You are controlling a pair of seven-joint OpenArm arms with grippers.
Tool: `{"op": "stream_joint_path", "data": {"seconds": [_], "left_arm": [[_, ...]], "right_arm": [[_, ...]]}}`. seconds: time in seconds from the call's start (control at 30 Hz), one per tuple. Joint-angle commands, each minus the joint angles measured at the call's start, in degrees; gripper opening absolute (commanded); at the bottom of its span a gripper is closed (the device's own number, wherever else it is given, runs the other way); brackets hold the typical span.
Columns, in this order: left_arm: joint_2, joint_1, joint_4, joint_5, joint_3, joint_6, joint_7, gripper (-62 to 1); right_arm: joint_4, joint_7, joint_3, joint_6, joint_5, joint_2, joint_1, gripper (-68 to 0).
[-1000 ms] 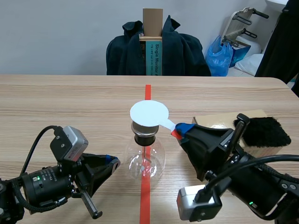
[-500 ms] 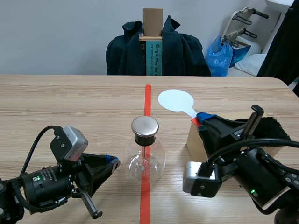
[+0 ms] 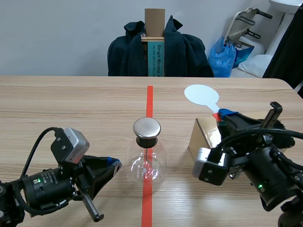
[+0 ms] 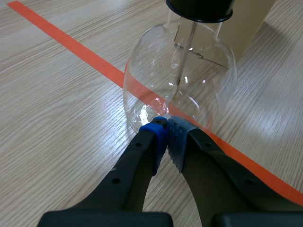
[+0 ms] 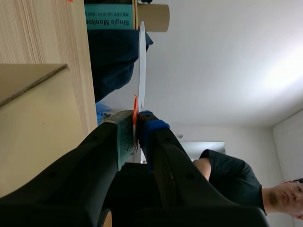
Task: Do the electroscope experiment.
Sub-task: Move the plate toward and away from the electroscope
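Note:
The electroscope, a round glass flask [image 3: 147, 163] with a black stopper and a metal cap [image 3: 147, 127], stands on the red tape line at the table's middle. My left gripper [image 3: 113, 164] lies low beside it, shut on nothing, its pads [image 4: 176, 137] just short of the flask. My right gripper [image 3: 222, 115] is raised over the cardboard box [image 3: 208, 135], shut on the handle of a white paddle disc [image 3: 201, 95] that sticks up and away; from the right wrist the disc [image 5: 141, 61] shows edge-on.
A black furry cloth [image 3: 284, 130] lies on the box behind my right arm. Beyond the table's far edge stands a chair with a dark jacket [image 3: 158, 49] and a cardboard tube. A person [image 5: 236, 182] shows in the right wrist view.
My right gripper has carried the white disc from over the flask's cap away to the right, above the box. The left arm has kept still.

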Motion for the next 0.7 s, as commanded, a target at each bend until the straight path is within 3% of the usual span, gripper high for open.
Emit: {"op": "stream_joint_path", "data": {"seconds": [0.0, 0.1, 0.3, 0.57, 0.67], "left_arm": [[0.13, -0.35, 1.01, -0.55, -0.09, -0.15, -0.81, -57.9], [0.13, -0.35, 1.01, -0.55, -0.09, -0.15, -0.81, -57.9], [0.13, -0.35, 1.01, -0.55, -0.09, -0.15, -0.81, -57.9], [0.13, -0.33, 1.01, -0.55, -0.09, -0.15, -0.79, -57.9], [0.13, -0.33, 1.01, -0.55, -0.09, -0.15, -0.79, -57.9]], "right_arm": [[0.85, -0.37, 0.61, -0.92, 0.76, 0.17, 0.02, -66.7], [0.85, -0.39, 1.53, -2.38, 1.97, 0.72, 0.0, -66.7], [2.69, -0.26, 1.9, -13.66, 7.69, 6.21, -0.52, -66.7], [17.77, -4.55, 11.61, -13.66, 23.02, 17.27, -3.15, -66.7], [23.54, -7.78, 17.46, -13.66, 25.81, 19.23, -3.13, -66.7]]}}
